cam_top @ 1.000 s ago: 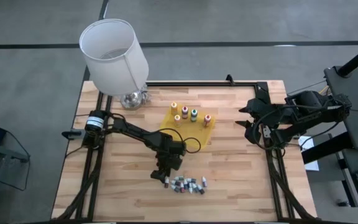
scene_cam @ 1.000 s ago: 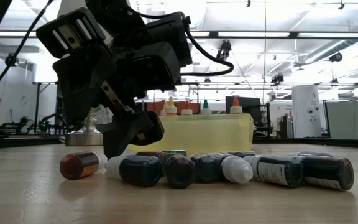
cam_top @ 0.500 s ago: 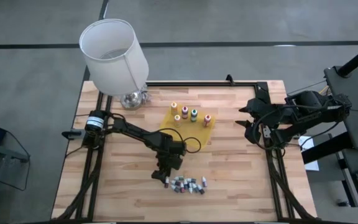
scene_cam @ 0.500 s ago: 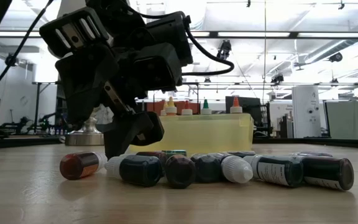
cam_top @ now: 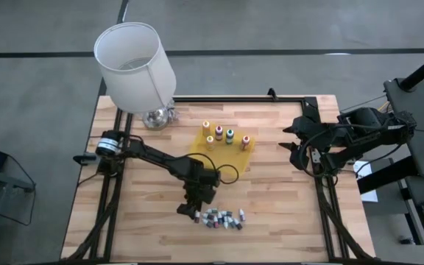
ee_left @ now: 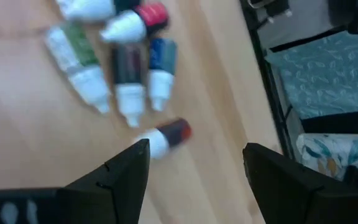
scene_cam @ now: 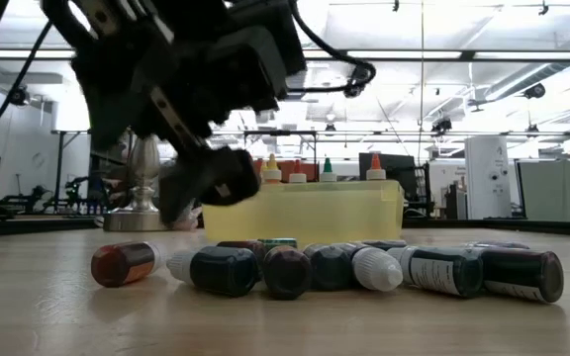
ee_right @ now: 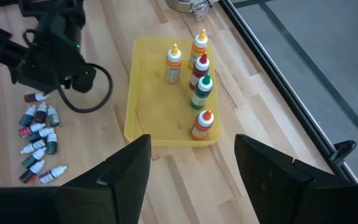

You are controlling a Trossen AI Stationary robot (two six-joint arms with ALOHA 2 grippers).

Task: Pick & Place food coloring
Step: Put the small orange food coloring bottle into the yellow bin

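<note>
Meanwhile, the left gripper (cam_top: 190, 211) is held just above the tabletop with its jaws spread and nothing between them, poised at the near end of the row of tiny food-colouring vials (cam_top: 221, 218). Directly ahead of its fingertips, in the left wrist view, a lone red vial with a white cap (ee_left: 165, 136) is seen lying on its side, slightly apart from the rest of the cluster; this appears to be the piece being lined up. A clean pick would be helped if the jaws were lowered squarely over that vial's body, across its width rather than along it, since a round vial lying flat is likely to roll away if nudged from one side. Its neighbours lie close beyond it, so a shallow, centred descent is judged safer than a sweep.

Beyond the gripper, further across the table, the yellow tray (cam_top: 201, 143) is seen with five taller squeeze bottles (ee_right: 201, 91) standing upright in it; bare floor is visible within the tray on the side nearer the gripper. Between vials and tray only open wood is seen, so a lift and carry looks unobstructed, though a looping cable (cam_top: 229, 174) trails beside the wrist. The table's front edge lies not far behind the vials. The right gripper (cam_top: 300, 146) is parked open, well apart, at the table's right edge
</note>
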